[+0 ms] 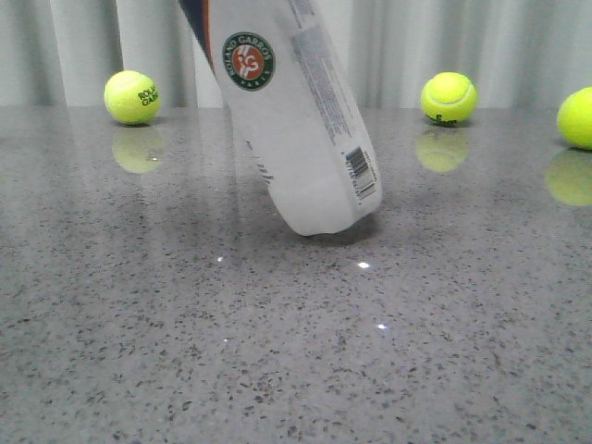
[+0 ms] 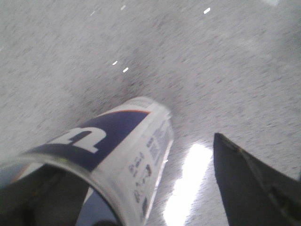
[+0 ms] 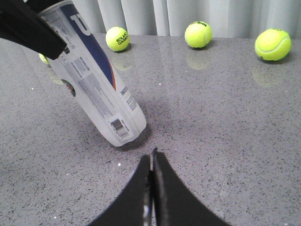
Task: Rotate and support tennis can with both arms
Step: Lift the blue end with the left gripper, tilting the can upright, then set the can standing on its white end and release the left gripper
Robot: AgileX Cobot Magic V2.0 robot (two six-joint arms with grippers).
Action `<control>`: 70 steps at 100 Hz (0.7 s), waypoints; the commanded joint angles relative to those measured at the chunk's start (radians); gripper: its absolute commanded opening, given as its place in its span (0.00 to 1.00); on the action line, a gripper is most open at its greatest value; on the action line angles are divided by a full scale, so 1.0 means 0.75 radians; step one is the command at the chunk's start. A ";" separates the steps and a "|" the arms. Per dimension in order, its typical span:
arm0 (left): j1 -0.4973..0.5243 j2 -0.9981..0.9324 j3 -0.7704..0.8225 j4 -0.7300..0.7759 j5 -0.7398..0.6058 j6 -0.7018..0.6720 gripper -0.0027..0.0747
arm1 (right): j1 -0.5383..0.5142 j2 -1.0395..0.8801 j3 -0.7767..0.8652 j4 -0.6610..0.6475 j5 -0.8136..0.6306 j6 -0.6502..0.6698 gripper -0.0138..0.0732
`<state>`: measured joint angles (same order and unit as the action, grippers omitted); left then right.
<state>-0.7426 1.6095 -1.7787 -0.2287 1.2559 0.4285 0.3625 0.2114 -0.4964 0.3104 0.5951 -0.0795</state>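
The tennis can [image 1: 296, 120] is white with a navy band, a round Roland Garros logo and a barcode. It stands tilted on the grey table, its top leaning left out of the front view and its base edge on the table. My left gripper [image 2: 141, 183] is open at the can's top rim [image 2: 94, 169]. One finger [image 3: 30, 28] rests against the can's top. The other finger [image 2: 249, 183] stands apart from the can with bare table between. My right gripper [image 3: 152, 157] is shut and empty, well above the table with the can's base [image 3: 123, 132] ahead of it.
Four yellow-green tennis balls lie along the table's far edge by the curtain: one at the left [image 1: 132, 97], one behind the can, one right of the can [image 1: 449, 98], one at the far right [image 1: 578, 117]. The speckled grey table [image 1: 277, 370] spreads in front of the can.
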 commanded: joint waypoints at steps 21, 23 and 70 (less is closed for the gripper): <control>-0.084 -0.006 -0.049 -0.117 -0.021 -0.015 0.70 | -0.005 0.014 -0.033 0.015 -0.093 -0.012 0.08; -0.085 -0.004 -0.049 -0.123 -0.032 -0.015 0.70 | -0.005 0.014 -0.033 0.015 -0.093 -0.012 0.08; -0.131 0.017 -0.049 -0.217 -0.197 -0.012 0.70 | -0.005 0.014 -0.033 0.015 -0.093 -0.012 0.08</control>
<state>-0.8344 1.6666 -1.7832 -0.3477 1.1610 0.4285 0.3625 0.2114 -0.4964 0.3104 0.5951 -0.0795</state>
